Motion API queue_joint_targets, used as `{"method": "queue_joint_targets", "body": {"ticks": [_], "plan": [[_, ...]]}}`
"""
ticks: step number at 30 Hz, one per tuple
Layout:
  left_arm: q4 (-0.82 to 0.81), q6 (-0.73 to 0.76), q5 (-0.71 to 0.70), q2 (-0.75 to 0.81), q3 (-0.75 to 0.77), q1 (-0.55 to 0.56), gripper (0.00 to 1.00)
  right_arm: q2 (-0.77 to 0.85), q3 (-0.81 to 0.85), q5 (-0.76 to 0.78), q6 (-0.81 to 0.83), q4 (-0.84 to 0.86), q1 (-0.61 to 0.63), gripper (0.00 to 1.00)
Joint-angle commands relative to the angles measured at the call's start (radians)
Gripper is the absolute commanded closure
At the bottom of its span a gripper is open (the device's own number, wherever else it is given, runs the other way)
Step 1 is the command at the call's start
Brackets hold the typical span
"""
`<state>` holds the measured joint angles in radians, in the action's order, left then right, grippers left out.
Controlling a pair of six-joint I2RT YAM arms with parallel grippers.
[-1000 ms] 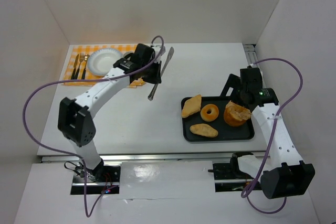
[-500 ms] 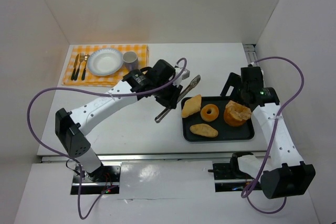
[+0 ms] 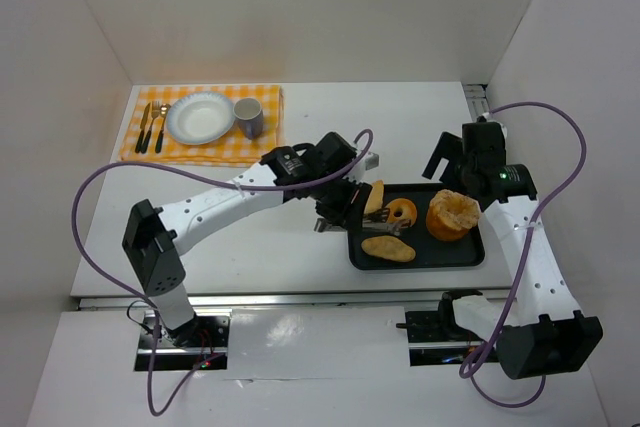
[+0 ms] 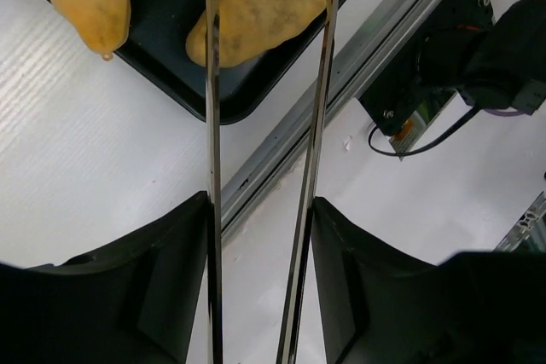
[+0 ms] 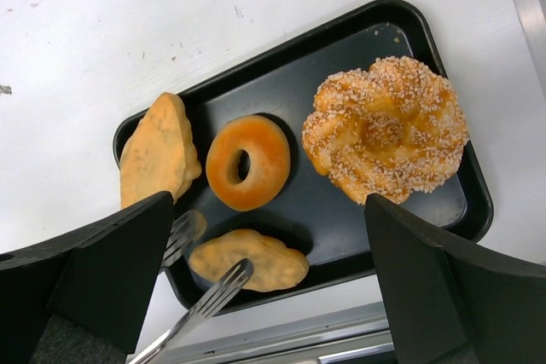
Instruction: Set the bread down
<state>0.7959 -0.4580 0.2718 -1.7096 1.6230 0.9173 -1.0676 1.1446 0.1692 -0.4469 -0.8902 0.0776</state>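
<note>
Over the black tray's (image 3: pixel 470 252) near corner, the left gripper (image 4: pixel 260 210) holds tongs (image 4: pixel 317 108), spread over the oval bread (image 3: pixel 388 248). Doughnut (image 3: pixel 402 213), wedge pastry (image 5: pixel 158 155) and seeded ring (image 5: pixel 386 128) share the tray; plate (image 3: pixel 200 119) and cup (image 3: pixel 248 115) stand well apart.

A white table (image 3: pixel 400 127) is enclosed on three sides by plain white panels: a far wall (image 3: pixel 320 7), a left wall (image 3: pixel 50 147) and a right wall (image 3: pixel 580 67). A metal rail (image 3: pixel 300 299) is fixed along the near edge. Soft, even light is cast.
</note>
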Motion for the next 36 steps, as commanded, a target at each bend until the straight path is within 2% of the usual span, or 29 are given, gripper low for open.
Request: {"method": "queue_joint_targets", "body": {"ticks": [1, 12, 18, 24, 30, 31, 34, 35, 36], "plan": [[-0.05, -0.079, 0.0, -0.022, -0.006, 0.017, 0.4, 0.014, 0.041, 0.016, 0.016, -0.007, -0.002, 0.0], [-0.052, -0.177, -0.127, -0.131, 0.037, 0.017, 0.44, 0.024, 0.06, 0.035, 0.016, -0.027, -0.002, 0.0], [-0.003, -0.177, -0.207, -0.179, 0.106, 0.055, 0.4, 0.043, 0.041, 0.035, 0.016, -0.027, -0.002, 0.0], [-0.015, -0.177, -0.187, -0.214, 0.136, 0.055, 0.37, 0.043, 0.023, 0.026, 0.016, -0.027, -0.002, 0.0], [-0.024, -0.166, -0.163, -0.259, 0.199, 0.055, 0.51, 0.052, 0.023, 0.026, 0.016, -0.027, -0.002, 0.0], [-0.024, -0.157, -0.163, -0.259, 0.21, 0.055, 0.61, 0.052, 0.012, 0.026, 0.016, -0.027, -0.002, 0.0], [-0.024, -0.137, -0.163, -0.227, 0.221, 0.055, 0.69, 0.061, 0.003, 0.035, 0.016, -0.027, -0.002, 0.0], [-0.014, -0.137, -0.163, -0.217, 0.244, 0.055, 0.75, 0.061, 0.003, 0.035, 0.016, -0.027, -0.002, 0.0], [-0.014, -0.137, -0.163, -0.205, 0.253, 0.055, 0.75, 0.061, -0.006, 0.035, 0.007, -0.027, -0.002, 0.0]]}}
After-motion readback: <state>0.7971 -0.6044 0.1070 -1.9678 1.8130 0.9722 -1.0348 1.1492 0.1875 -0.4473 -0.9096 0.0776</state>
